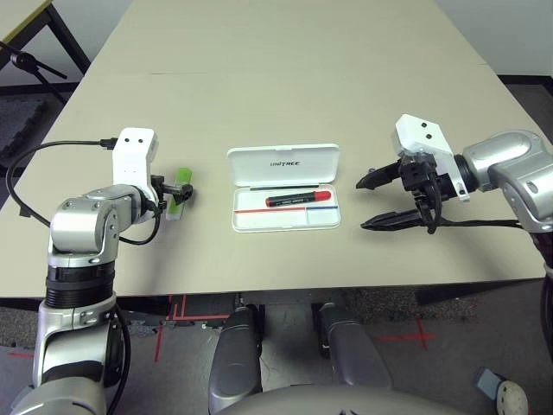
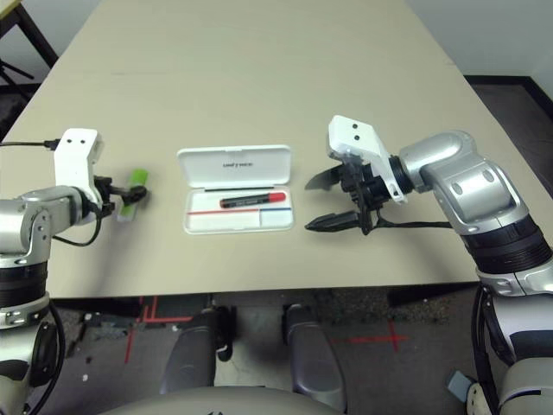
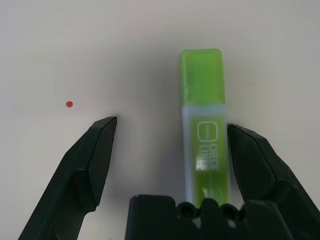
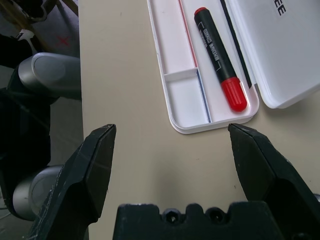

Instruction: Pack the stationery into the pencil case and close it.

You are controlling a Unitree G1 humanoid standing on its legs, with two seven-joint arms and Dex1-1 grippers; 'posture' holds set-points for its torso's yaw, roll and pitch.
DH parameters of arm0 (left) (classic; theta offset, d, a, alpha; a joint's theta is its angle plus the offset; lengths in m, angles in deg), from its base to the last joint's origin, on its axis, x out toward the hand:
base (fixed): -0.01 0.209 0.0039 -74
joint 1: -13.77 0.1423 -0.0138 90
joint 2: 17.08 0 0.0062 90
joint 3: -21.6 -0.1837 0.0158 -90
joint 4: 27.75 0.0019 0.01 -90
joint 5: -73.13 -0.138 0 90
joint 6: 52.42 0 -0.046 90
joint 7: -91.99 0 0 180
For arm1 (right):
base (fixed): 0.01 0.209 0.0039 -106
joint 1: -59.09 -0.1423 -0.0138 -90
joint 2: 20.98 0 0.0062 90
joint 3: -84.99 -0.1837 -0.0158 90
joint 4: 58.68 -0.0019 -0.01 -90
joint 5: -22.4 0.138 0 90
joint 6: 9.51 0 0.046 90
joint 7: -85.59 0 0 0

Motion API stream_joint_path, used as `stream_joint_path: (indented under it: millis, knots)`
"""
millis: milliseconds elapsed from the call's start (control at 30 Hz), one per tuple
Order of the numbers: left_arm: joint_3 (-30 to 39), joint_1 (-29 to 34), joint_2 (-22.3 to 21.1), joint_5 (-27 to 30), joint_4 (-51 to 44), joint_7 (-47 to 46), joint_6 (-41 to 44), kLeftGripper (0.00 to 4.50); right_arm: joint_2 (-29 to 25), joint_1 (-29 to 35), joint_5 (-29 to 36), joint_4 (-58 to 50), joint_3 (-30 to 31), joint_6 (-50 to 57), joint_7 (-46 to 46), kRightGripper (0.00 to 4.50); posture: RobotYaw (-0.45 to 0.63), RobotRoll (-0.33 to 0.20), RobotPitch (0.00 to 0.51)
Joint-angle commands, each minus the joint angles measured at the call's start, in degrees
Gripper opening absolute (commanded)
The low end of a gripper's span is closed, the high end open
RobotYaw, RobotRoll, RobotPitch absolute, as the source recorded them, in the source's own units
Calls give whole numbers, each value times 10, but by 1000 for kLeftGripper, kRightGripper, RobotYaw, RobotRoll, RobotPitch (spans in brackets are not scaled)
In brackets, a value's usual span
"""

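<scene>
The white pencil case [image 1: 259, 220] lies open at the middle of the table, its lid [image 1: 283, 164] folded back flat on the far side. A red-and-black marker pen [image 1: 298, 200] rests in its tray, also seen as the marker pen [image 4: 220, 57] from the right wrist. To the case's left a light green highlighter [image 1: 180, 192] lies on the table. My left gripper [image 3: 171, 124] is open around the highlighter [image 3: 202, 125], which lies close to one finger. My right gripper [image 1: 361, 204] hovers open and holding nothing just right of the case, its fingers pointing toward it.
A black cable [image 1: 26, 164] loops on the table beside my left arm. A small red dot [image 3: 69, 104] marks the tabletop near the left gripper. A dark stand [image 1: 34, 65] is off the table's far left corner. The table's front edge [image 1: 285, 290] runs close below the case.
</scene>
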Motion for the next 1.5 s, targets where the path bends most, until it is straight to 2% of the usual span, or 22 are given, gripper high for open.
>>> stream_joint_path:
  millis: [33, 100, 200, 433, 600, 800, 1067, 1333, 1433, 1500]
  knots:
    - [7, -8, 1, 1, 19, 1, 9, 4500, -4, 5, 1, -10, 0, -7, -1, 4473, -29, 0, 183]
    - [5, -12, 2, 4, 23, 5, 13, 4500, -4, 4, -2, -8, 1, -10, -2, 4473, -30, 0, 180]
    - [5, -17, 5, 7, 27, 7, 15, 3871, -1, 2, -4, -6, 3, -14, -5, 4500, -30, 0, 177]
    - [12, -22, 10, 7, 30, 2, 13, 1119, 5, 0, -8, 0, 5, -22, -14, 4500, -27, 0, 173]
    - [2, -14, -6, 10, 29, 18, 8, 1075, 11, -3, -11, 4, 7, -27, -18, 4500, -25, 0, 173]
    - [-9, -6, -52, 25, 14, 68, -16, 1075, 12, -3, -11, 5, 8, -28, -21, 4500, -24, 0, 176]
    - [-38, 34, -163, 38, 11, 210, -139, 1075, 13, -4, -12, 9, 9, -29, -23, 4500, -15, 0, 180]
    - [-88, 66, -255, 50, -33, 347, -204, 1075, 17, -15, -15, 21, 13, -34, -19, 4500, 1, 0, 184]
    - [-104, 67, -263, 53, -62, 367, -204, 1075, 16, -16, -14, 24, 13, -35, -18, 4500, 0, 0, 184]
    - [-111, 58, -259, 76, -101, 383, -185, 1075, 17, -17, -14, 25, 13, -34, -18, 4500, 0, 0, 184]
